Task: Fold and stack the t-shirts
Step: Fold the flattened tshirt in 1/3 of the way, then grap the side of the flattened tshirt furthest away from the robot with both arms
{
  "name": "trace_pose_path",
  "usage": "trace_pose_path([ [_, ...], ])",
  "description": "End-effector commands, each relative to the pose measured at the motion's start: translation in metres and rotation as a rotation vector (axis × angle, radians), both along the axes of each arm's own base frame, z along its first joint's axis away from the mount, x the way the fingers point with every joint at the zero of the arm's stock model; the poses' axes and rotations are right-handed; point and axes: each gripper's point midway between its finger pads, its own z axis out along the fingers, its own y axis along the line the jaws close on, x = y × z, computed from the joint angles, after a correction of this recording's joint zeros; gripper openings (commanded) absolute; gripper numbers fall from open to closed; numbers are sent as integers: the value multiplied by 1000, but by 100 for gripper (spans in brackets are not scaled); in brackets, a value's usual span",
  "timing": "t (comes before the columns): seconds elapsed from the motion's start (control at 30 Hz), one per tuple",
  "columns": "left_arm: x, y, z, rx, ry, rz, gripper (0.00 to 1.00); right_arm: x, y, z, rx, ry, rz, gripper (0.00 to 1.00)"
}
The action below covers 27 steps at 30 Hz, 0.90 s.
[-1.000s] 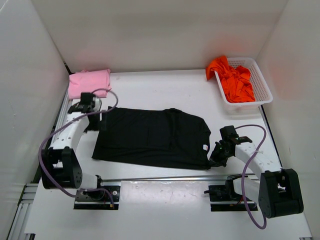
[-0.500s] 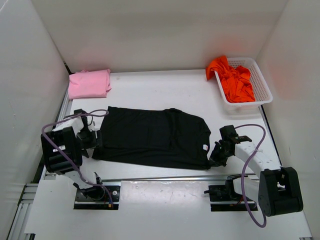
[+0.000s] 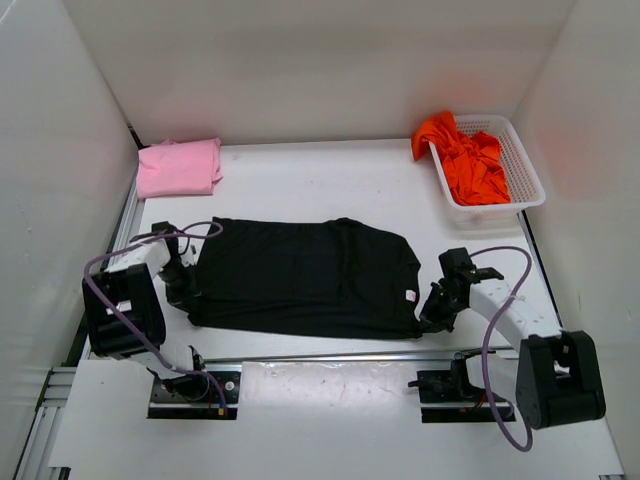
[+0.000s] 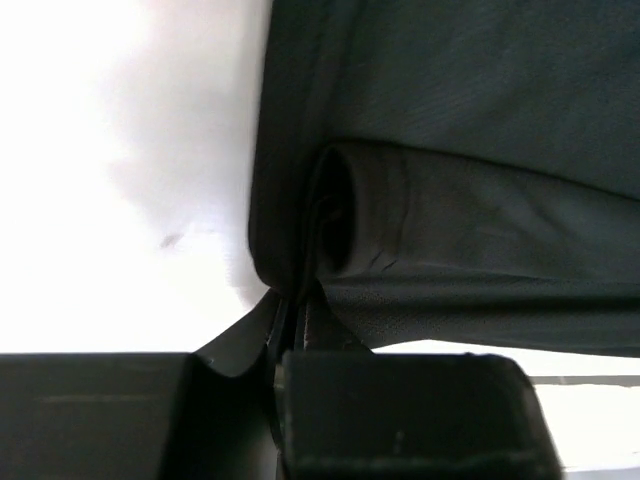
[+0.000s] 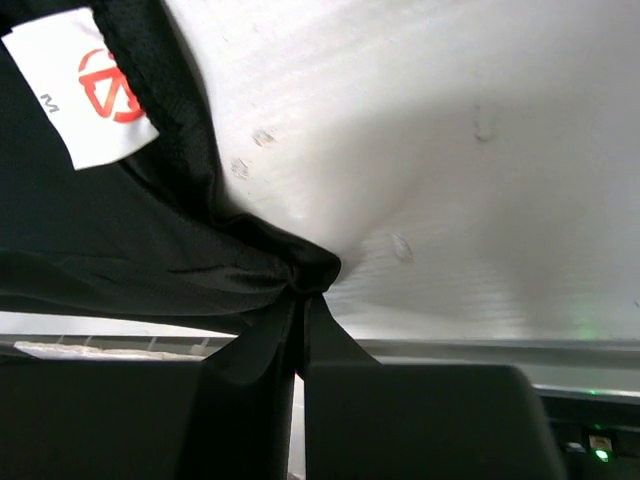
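Observation:
The black t-shirt lies spread flat across the middle of the table. My left gripper is shut on its near-left corner, and the left wrist view shows the cloth bunched between the pinched fingers. At the near-right corner my right gripper is shut on the black t-shirt's edge, close to its white size label. A folded light pink t-shirt rests at the far left. The orange-red t-shirt is crumpled in the basket and hangs over its left rim.
A white mesh basket stands at the far right. White walls enclose the table on three sides. A metal rail runs along the near edge between the arm bases.
My left arm drew back from the shirt's far-left corner to its near-left corner and its gripper shut on the cloth. The right gripper kept its hold.

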Motion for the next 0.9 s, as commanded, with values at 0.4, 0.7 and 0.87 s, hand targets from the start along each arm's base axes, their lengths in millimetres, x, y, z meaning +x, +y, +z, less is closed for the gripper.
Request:
trace_pose_path([
  [0.4, -27, 21, 33, 80, -11, 78, 73, 14, -19, 47, -72, -205, -187, 74],
  [0.7, 126, 35, 101, 50, -431, 44, 82, 169, 25, 149, -25, -359, -16, 77],
  [0.87, 213, 33, 101, -32, -475, 3, 78, 242, 88, 141, 162, -282, -22, 77],
])
